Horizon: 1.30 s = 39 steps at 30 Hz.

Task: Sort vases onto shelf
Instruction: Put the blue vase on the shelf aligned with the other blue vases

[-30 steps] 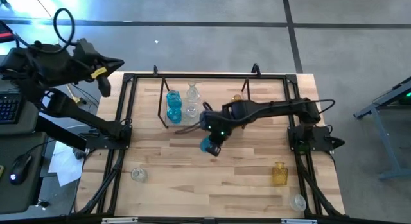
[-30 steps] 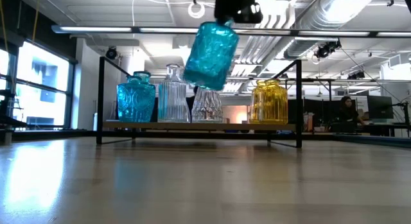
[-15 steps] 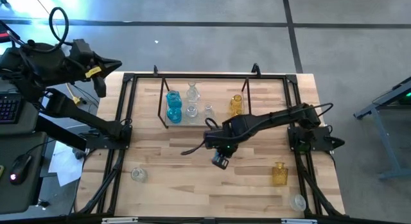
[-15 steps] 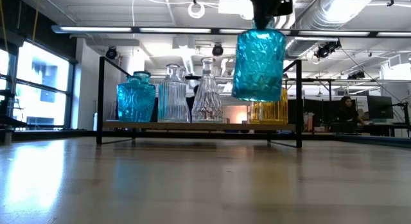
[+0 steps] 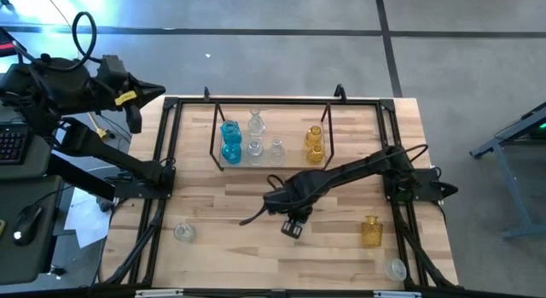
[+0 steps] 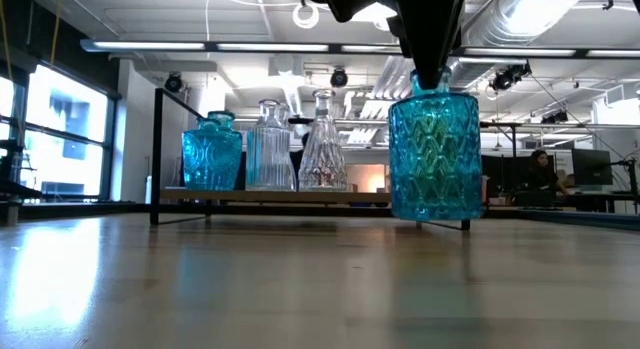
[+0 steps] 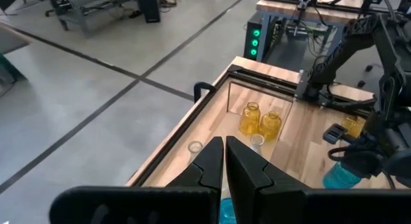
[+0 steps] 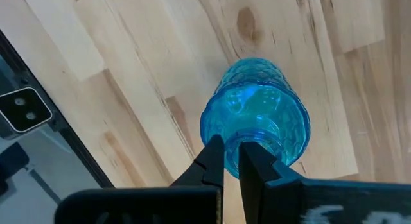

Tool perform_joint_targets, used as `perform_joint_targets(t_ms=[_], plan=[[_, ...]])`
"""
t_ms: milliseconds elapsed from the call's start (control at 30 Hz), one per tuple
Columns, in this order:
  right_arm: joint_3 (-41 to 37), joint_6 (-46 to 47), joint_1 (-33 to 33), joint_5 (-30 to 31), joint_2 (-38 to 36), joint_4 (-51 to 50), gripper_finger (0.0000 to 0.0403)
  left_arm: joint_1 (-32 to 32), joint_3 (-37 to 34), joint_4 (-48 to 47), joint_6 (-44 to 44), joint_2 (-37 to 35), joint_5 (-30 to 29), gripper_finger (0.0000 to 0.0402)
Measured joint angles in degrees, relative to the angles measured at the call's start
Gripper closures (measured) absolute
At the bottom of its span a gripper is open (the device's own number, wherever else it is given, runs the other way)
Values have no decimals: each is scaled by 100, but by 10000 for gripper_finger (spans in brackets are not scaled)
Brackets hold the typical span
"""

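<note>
Right arm reaches across mid-table, right gripper (image 8: 231,161) pointing down, fingers pinched on blue vase (image 6: 433,156) rim, vase upright above table (image 5: 239,204). Left gripper (image 7: 224,161) parked off-table, fingers closed, empty.

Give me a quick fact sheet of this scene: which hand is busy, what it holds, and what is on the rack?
Busy hand: right hand, shut on the neck of a blue vase, out over the table in front of the shelf
Vase position: upright, hanging just above the wood
Idle hand: left hand, shut, empty, off the table's left edge
On the shelf: blue, clear and amber vases
Loose on the table: amber vase, two clear vases near the front corners
</note>
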Motion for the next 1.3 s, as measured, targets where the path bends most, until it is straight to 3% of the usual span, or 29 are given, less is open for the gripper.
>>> perform_joint_targets(t_ms=[1000,1300], plan=[[-2,-565,8,200,225,193,403,1,0,0,-161,0,246,392],[22,-754,6,-9,396,214,402,0,0,0,-176,0,246,392]])
